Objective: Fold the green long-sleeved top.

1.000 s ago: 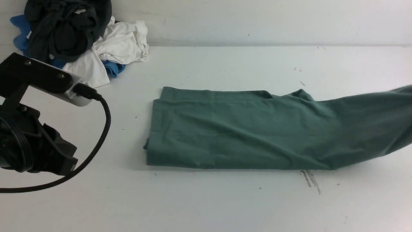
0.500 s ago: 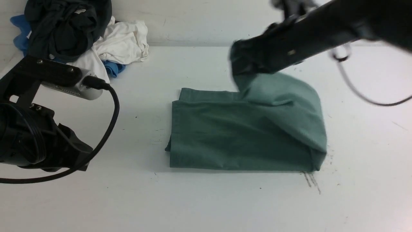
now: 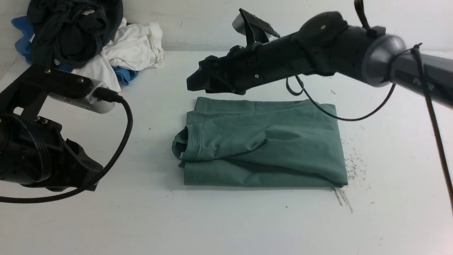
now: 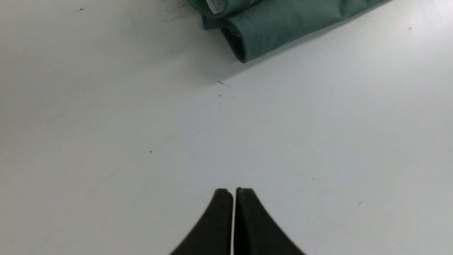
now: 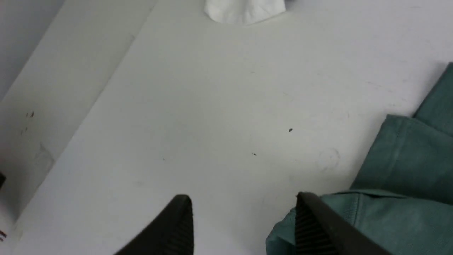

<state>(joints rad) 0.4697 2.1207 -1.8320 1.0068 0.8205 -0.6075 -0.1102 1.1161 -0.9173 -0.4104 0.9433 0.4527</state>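
No brand or print shows on my green long-sleeved top (image 3: 262, 145) from any view; the only label is a small pale tag tucked in the rolled end, seen from my left wrist (image 4: 216, 4) and too blurred to read. A few pale letters sit on my right arm's grey link (image 3: 421, 83) in the front view, not legible.

The top lies folded in the middle of the white table (image 3: 226, 219), a rough rectangle with its long axis running left to right across my front. A stitched, rolled end of cloth (image 3: 187, 141) points toward my left side, lying on top of the lower layers; the fold's closed edge is on my right.

My right gripper (image 3: 194, 80) hangs above the top's far left corner, jaws spread apart and holding nothing — the right wrist view shows both ribbed fingers (image 5: 177, 226) with bare table between them, the top's edge just beside one finger. My left gripper (image 4: 233, 193) is clenched shut on nothing, over bare table, well apart from the top's near corner.

The front view shows the pile at the far left corner: a black garment (image 3: 70, 32) over a white garment (image 3: 134, 46) and a blue garment (image 3: 125, 75).
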